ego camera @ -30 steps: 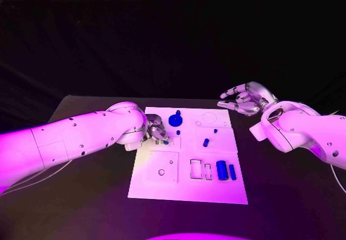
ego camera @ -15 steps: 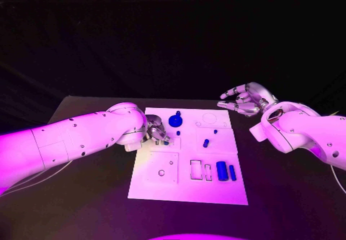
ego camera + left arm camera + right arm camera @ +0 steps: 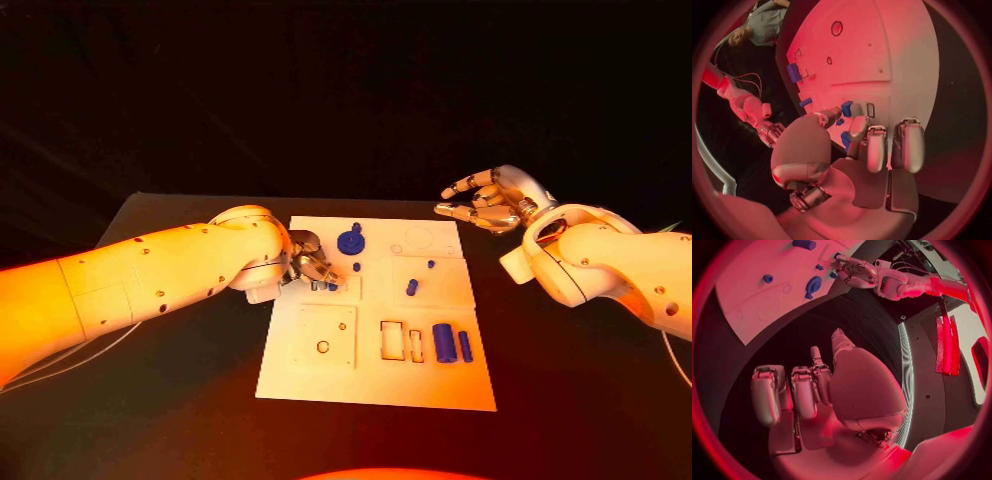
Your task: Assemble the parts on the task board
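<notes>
Task board [image 3: 378,372] with six blue parts, one [image 3: 846,108] pinched by left hand [image 3: 310,262]; right hand [image 3: 490,200] closed.

nothing readable anywhere tbh, the task board [image 3: 378,385] has no letters, numbers or logos on it (just outlines), and none show on the arms either.

Both arms were thick, smooth, rounded white shells dotted with small dark screws. Each ended in a silver metal hand, left [image 3: 312,262] and right [image 3: 490,200], with segmented fingers [image 3: 877,147]; a thin cable seemingly trailed beneath the left arm.
</notes>
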Tool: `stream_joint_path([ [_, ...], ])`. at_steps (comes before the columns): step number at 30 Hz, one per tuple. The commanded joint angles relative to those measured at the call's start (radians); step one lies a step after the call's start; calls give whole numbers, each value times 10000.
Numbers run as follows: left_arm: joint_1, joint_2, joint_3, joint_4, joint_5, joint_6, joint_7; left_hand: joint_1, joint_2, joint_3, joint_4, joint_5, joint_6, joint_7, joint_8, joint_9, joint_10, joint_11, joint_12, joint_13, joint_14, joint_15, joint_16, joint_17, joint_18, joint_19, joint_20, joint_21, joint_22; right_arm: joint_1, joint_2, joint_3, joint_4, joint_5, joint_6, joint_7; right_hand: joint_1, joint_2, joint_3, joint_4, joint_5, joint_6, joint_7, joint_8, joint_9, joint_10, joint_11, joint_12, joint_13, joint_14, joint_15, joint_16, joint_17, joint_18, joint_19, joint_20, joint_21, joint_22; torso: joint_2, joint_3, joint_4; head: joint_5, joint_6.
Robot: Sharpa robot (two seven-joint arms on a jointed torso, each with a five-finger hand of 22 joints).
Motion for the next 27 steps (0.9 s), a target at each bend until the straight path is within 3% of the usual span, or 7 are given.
stream_joint_path([
  [1,0,-56,38,108,53,13,58,-65,-62,-112,47,5,29,42,-37,-13,36,1,54,2,1060,-29,33,2634,-74,18,-3,26,735,-10,-1,1,-5,-41,-12,103,-157,4,-65,14,-52,-69,2,53,13,29,-43,-30,1520,893,-86,-67,1935,70,629,-55,-31,2033,-4,1,-1,-1,17],
  [4,6,-157,105,221,74,-29,57,-49,-73,-208,103,6,29,42,-42,-17,34,1,52,0,1060,-29,33,2634,-73,13,-3,22,729,-14,4,0,-22,-42,-16,108,-157,4,-65,14,-52,-69,2,53,13,29,-43,-30,1520,893,-86,-67,1935,70,629,-55,-31,2033,-15,8,-3,2,26],
  [13,93,-435,478,469,496,-108,63,19,-104,-405,214,7,-10,55,-75,-35,-54,11,-41,-125,1059,-24,30,2631,-68,-2,0,9,709,-25,29,0,-99,-36,-32,121,-181,8,-77,15,-53,-73,1,59,13,35,-44,-23,1526,894,-87,-66,1940,68,633,-55,-25,2038,-5,9,-2,23,131],
  [20,215,-567,713,207,566,-171,84,293,-61,-727,428,9,-271,179,-309,-144,-430,117,-389,-573,998,61,-82,2464,-11,-199,52,-121,467,-27,25,-1,-134,-34,-29,109,-201,12,-88,15,-52,-76,1,64,14,35,-44,-23,1525,892,-87,-70,1929,70,628,-55,-35,2031,-2,11,6,23,177],
  [23,303,-541,760,-53,553,-194,109,624,65,-998,494,9,-842,505,-1065,-529,-777,397,-658,-937,960,293,-146,2370,23,-330,207,-215,314,-27,21,-1,-152,-34,-30,105,-201,12,-88,15,-52,-76,1,64,14,35,-44,-23,1525,892,-87,-70,1929,70,628,-55,-35,2031,7,6,1,41,222],
  [27,395,-431,792,-473,482,-139,149,884,138,-1172,496,12,-1100,714,-1563,-826,-949,577,-755,-1100,945,455,-168,2338,39,-383,350,-255,258,-27,26,-1,-179,-33,-31,104,-214,17,-94,13,-52,-78,0,69,15,37,-44,-20,1527,894,-87,-67,1938,66,638,-55,-17,2044,16,-7,-5,55,252],
])
